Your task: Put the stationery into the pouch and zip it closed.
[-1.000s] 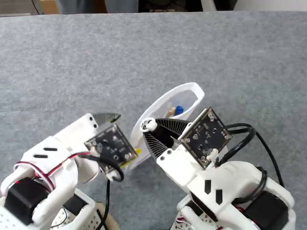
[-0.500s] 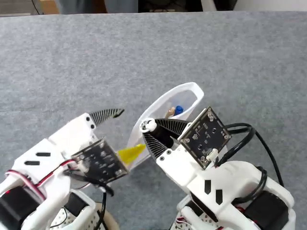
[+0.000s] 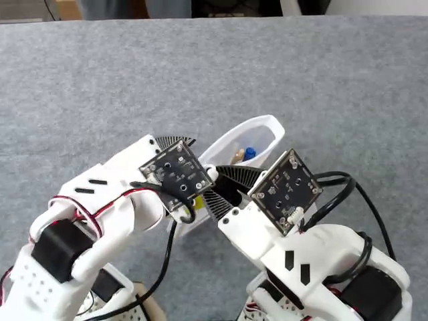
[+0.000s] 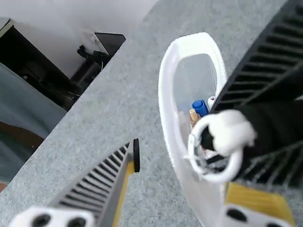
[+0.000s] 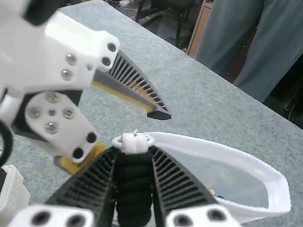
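Indoor workroom, most likely a lab or office. Evidence: grey felt-like table covering (image 3: 321,67). Black swivel-chair legs (image 5: 178,28) and a light wooden cabinet side (image 5: 201,23) stand beyond it. Plain white wall (image 4: 66,16) rises above dark low furniture (image 4: 33,71).

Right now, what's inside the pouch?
Through the open pouch mouth: a blue cap and a tan tip beside it. The rest of both, and anything lower down, is hidden by the pouch wall and the right gripper held over it.
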### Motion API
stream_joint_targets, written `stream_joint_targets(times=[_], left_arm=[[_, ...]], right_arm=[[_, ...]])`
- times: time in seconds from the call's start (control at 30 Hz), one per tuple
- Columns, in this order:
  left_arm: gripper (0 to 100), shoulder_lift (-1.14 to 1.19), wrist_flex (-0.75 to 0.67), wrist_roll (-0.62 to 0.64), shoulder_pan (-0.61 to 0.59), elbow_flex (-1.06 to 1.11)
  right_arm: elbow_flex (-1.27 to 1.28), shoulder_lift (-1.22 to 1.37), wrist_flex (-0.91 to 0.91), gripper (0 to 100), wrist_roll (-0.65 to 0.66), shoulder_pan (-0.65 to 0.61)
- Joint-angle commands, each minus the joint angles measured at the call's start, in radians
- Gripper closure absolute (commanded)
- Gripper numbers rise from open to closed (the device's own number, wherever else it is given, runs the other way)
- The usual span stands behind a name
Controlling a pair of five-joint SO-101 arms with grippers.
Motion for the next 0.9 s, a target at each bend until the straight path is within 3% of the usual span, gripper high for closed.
stream_joint_targets(times=[0.0, 0.3, 0.6, 0.87], left_arm=[[68, 0.008, -0.026, 0.014, 0.012, -0.028], [69, 0.008, -0.02, 0.015, 0.012, -0.018], [96, 0.008, -0.02, 0.107, 0.012, 0.008], [97, 0.003, -0.02, 0.11, 0.012, 0.03]], right_arm=[[-0.042, -0.002, -0.005, 98.6, 0.0, -0.017], [-0.042, -0.002, -0.005, 98.6, 0.0, -0.017], [-0.044, -0.002, -0.005, 98.6, 0.0, -0.017], [-0.048, -0.002, -0.005, 98.6, 0.0, -0.017]])
